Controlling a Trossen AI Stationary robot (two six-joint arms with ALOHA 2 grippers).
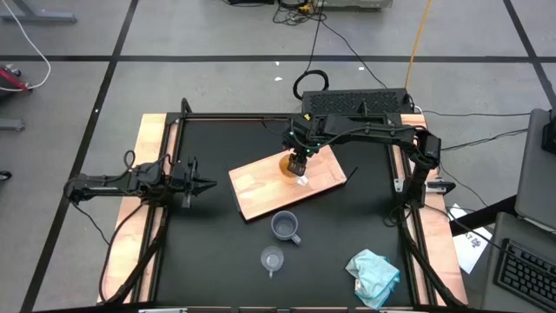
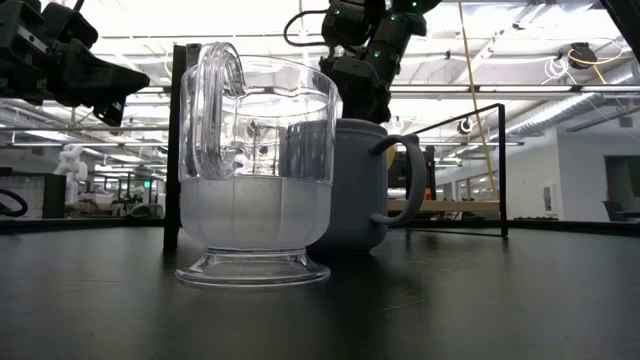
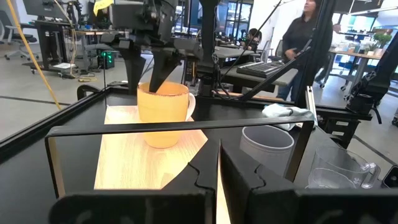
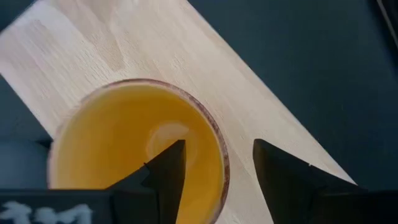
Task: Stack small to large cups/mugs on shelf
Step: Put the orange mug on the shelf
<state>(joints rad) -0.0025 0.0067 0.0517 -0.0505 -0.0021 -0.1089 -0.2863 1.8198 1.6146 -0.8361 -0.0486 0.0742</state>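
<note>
While the orange mug (image 1: 290, 164) stands upright on the light-wood shelf (image 1: 261, 191), the right gripper (image 4: 217, 163) hangs directly over it with its fingers parted, one fingertip inside the mug's mouth and the other outside the rim; neither visibly presses the wall. The blue-grey mug (image 1: 286, 227) and the clear glass cup (image 1: 272, 259) sit on the black tabletop (image 1: 200, 252), nearer the front edge than the shelf. The left gripper (image 1: 205, 183) waits at the left side, fingers closed together, holding nothing.
</note>
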